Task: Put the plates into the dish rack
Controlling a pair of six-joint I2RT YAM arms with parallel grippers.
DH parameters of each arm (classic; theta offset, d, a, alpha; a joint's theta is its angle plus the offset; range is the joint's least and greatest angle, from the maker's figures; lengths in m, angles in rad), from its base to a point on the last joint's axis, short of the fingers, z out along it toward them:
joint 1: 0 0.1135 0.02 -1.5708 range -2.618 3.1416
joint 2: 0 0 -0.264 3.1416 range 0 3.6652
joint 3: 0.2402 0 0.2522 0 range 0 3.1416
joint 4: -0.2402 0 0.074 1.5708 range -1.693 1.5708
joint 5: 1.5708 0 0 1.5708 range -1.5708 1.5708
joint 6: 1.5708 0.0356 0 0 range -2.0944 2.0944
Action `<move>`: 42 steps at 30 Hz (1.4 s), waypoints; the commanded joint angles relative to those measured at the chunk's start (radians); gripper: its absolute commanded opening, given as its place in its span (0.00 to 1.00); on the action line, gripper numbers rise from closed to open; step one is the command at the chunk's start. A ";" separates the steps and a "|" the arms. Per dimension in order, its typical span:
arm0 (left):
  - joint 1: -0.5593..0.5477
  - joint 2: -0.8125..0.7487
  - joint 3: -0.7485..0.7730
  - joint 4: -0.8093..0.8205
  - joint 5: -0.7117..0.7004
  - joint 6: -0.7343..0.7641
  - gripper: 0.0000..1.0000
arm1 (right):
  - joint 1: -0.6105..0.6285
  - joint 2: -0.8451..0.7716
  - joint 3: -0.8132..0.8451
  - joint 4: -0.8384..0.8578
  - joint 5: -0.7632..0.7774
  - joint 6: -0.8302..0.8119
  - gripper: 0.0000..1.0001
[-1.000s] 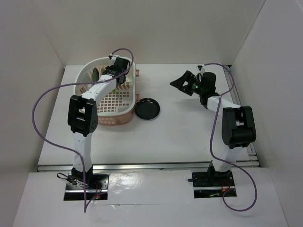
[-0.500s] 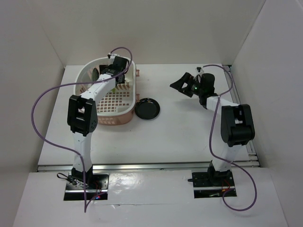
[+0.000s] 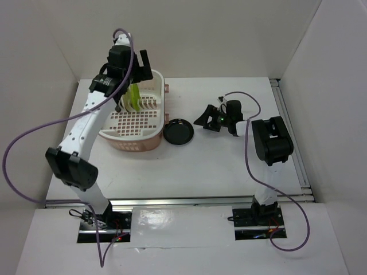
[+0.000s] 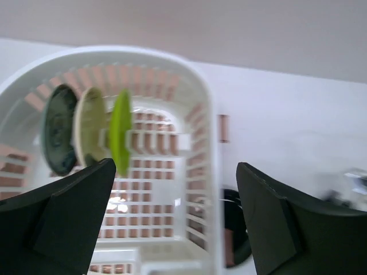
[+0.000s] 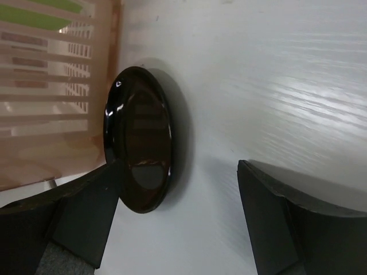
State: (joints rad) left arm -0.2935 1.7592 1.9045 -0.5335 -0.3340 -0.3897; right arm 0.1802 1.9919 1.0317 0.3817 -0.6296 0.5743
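Three of the plates stand on edge in the dish rack [image 3: 137, 142], which sits on the table [image 3: 229, 166] close to its far left corner. The left wrist view shows them side by side at the rack's far end: the teal plate [image 4: 59, 137], then the cream plate [image 4: 90, 129], then the green plate [image 4: 119, 134]. From above only the green one shows clearly, as the left arm covers the others. The black plate [image 3: 178, 132] lies flat on the table just beside the rack's right wall, toward the middle of the table. Only the right wrist view shows how near its rim comes to the pink wall; whether they touch I cannot tell.

The left end effector [image 4: 176, 172] hangs above the rack's far end, fingers spread wide and holding nothing. The right end effector [image 5: 179, 172] is low over the table to the right of the black plate, facing it. Its fingers are apart with nothing between them, and one finger [image 5: 86, 217] is close by the plate's rim.

A second ago the left end effector was down inside the rack at the plates; it has since released and lifted clear, uncovering the green plate. The right end effector stood nearer the far right corner and has come in toward the black plate, which has not moved.
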 commanded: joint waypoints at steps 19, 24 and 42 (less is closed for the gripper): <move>-0.266 -0.313 -0.087 -0.019 0.638 0.041 1.00 | 0.120 0.151 0.068 -0.083 -0.041 -0.065 0.54; -0.266 -0.322 -0.087 -0.019 0.638 0.041 1.00 | 0.120 0.151 0.045 -0.095 0.005 -0.065 0.39; -0.266 -0.316 -0.156 -0.010 0.448 0.005 1.00 | 0.009 -0.028 0.123 -0.337 0.385 0.029 0.00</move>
State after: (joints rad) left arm -0.5591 1.4479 1.7443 -0.5854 0.1967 -0.3706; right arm 0.2531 2.0468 1.1114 0.2367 -0.4900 0.6128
